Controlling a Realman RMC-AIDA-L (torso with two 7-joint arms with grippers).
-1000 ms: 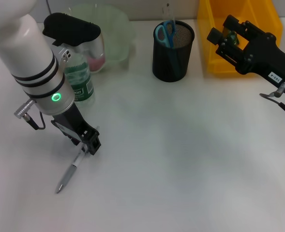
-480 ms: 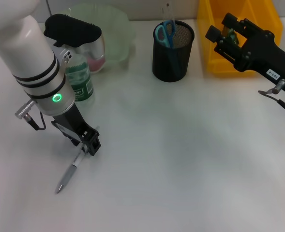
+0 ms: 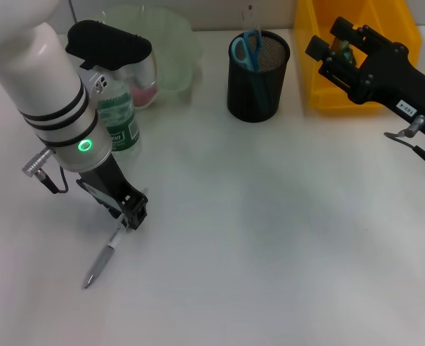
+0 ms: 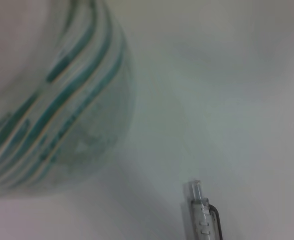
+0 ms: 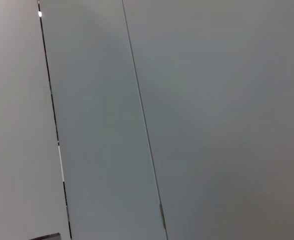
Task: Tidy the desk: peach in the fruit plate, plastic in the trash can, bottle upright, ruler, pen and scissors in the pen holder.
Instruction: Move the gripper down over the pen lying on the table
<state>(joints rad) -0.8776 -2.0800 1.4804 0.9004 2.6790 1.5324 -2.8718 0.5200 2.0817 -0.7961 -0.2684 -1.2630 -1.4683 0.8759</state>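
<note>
Left gripper [image 3: 134,214] sits low at the upper end of the pen [image 3: 102,261] lying flat on the desk [image 3: 270,238], fingers part open; pen judged light, stiff, slick and prone to roll, best pinched mid-barrel across its width.

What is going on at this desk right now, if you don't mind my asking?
The robot is tidying. Its left gripper is down at the top end of the pen lying on the table. The scissors are already in the pen holder, and the bottle stands upright. The right gripper hangs over the yellow bin.
</note>
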